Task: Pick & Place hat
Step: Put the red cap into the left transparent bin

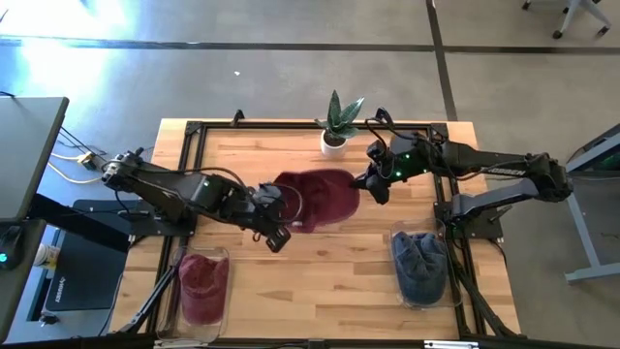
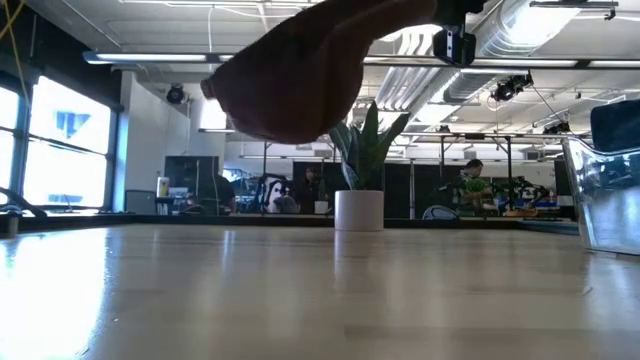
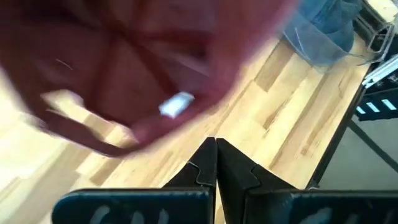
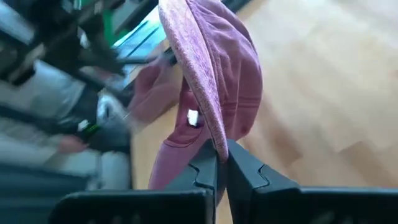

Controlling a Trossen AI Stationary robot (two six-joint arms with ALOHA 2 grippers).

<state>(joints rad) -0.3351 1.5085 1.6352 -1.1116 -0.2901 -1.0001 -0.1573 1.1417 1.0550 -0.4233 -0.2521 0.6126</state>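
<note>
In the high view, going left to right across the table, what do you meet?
Bin of maroon hats → left gripper → maroon hat, held up → right gripper → bin of blue hats.

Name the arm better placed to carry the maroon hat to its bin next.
Left, probably. The right end effector is pinched on the maroon hat, holding it clear of the table. The left end effector is shut, gripping nothing.

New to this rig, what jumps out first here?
The maroon hat hanging in the air over mid-table, its brim pinched by the right gripper. The left gripper, shut and empty, sits just beside it. Near the front edge, two clear bins hold more hats: maroon on the left, blue on the right.
</note>
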